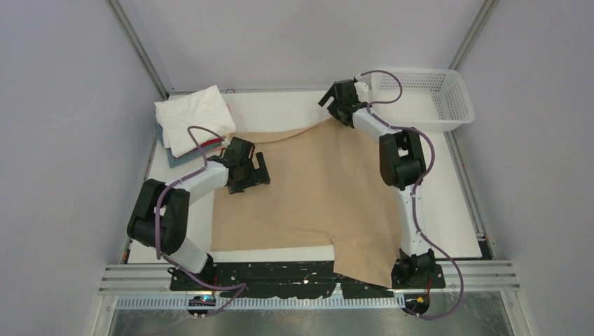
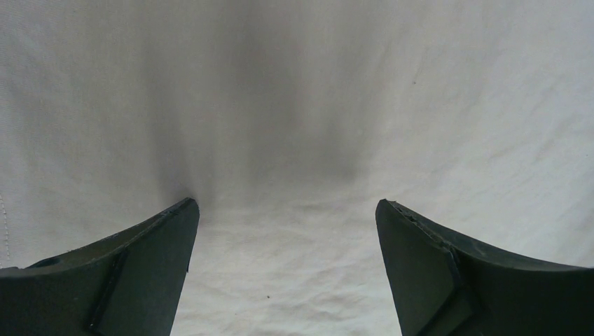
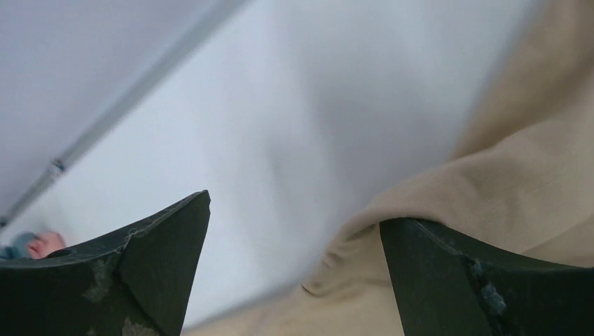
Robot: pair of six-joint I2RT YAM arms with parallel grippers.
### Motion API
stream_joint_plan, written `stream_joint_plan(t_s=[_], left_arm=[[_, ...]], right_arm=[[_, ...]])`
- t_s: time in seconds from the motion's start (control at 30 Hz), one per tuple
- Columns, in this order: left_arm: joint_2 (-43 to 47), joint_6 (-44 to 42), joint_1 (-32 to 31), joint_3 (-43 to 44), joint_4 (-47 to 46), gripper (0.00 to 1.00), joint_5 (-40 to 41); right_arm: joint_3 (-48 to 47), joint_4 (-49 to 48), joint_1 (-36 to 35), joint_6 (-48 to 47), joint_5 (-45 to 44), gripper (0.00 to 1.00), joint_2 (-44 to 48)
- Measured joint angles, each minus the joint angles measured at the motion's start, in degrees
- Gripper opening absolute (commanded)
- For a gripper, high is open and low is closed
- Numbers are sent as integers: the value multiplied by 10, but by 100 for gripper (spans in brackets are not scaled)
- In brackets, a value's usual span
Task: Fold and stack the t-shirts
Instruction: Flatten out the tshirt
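A tan t-shirt (image 1: 315, 189) lies spread over the table, one corner hanging off the near edge. My left gripper (image 1: 249, 171) is low at its left edge, open; in the left wrist view the left gripper (image 2: 286, 210) has only pale wrinkled cloth between its fingers. My right gripper (image 1: 337, 105) is at the shirt's far edge, open. In the right wrist view the tan shirt's bunched edge (image 3: 448, 203) lies against the right finger of the right gripper (image 3: 294, 210), ungripped. The folded t-shirts are stacked at the back left: white (image 1: 192, 115) over red (image 1: 210, 143) and grey-blue (image 1: 171, 155).
A white mesh basket (image 1: 459, 105) stands at the back right corner, just behind the right arm's wrist. Bare white table (image 1: 448, 210) runs right of the tan shirt. Grey walls and metal rails enclose the table on three sides.
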State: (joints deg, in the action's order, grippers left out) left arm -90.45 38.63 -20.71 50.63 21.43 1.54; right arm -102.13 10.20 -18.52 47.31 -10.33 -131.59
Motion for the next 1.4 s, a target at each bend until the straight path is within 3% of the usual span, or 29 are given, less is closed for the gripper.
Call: stream_joint_plan(t_s=[0.2,0.33,0.57,0.7,0.9,1.1,1.4], left_arm=[[16,0,0,-18,-11,100,11],[24,0,0,-26,-10,100,19],[42,0,0,-27,0,100,23],[61,0,0,-21,0,100,20],[74,2,0,-20,-2,100,16],[74,14,0,-45,-15,100,1],[72,25,-3,-70,-27,100,-16]], right_arm=[[-271,-70,2,-1,-21,95,-148],[-322,-118,3,-30,-15,95,-170],[-98,-104,1,-134,17,95,-9],[39,-56,-19,-192,16,95,139],[312,-40,-75,-195,5,95,365],[433,33,-63,-183,-18,95,386],[490,61,-36,-160,-13,95,386]])
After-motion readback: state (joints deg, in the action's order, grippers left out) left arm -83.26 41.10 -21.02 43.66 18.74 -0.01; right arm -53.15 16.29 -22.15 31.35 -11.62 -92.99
